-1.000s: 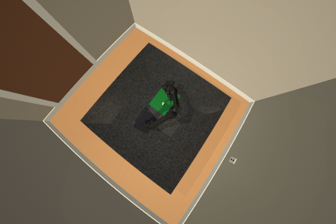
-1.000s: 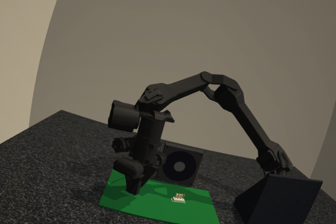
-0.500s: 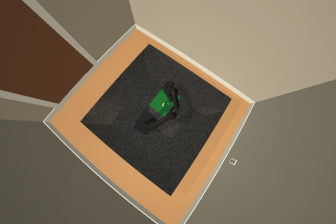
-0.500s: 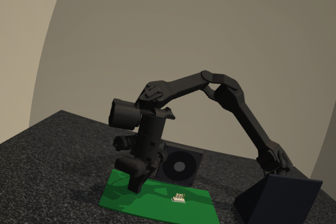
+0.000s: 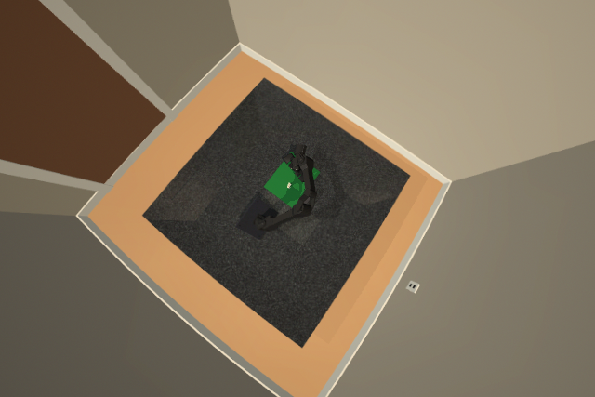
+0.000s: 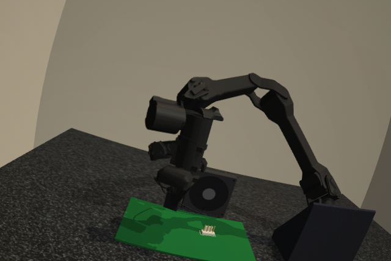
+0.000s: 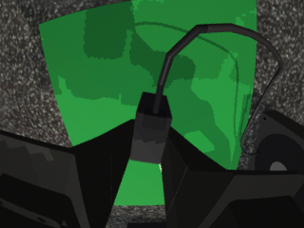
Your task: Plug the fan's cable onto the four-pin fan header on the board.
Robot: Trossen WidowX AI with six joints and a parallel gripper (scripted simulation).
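Observation:
The black plug (image 7: 151, 139) is between the two fingers of my gripper (image 7: 148, 127) (image 6: 170, 203), which is shut on it. The cable (image 7: 233, 28) leaves the plug's top end and loops right to the fan (image 6: 198, 185) (image 7: 266, 135). In the exterior view, the fingertips are low over the far part of the green board (image 6: 176, 239) (image 5: 280, 184) (image 7: 59, 52); whether the plug touches the board cannot be told. The white header (image 6: 208, 231) (image 5: 289, 185) stands with bare pins, to the right of the fingers in the exterior view. The fingers and plug nearly hide it in the wrist view.
The fan stands upright behind the board in the exterior view. The arm's dark wedge-shaped base (image 6: 334, 233) is right of the board there. The arm arches over from that base. The cable hangs near the board's edge.

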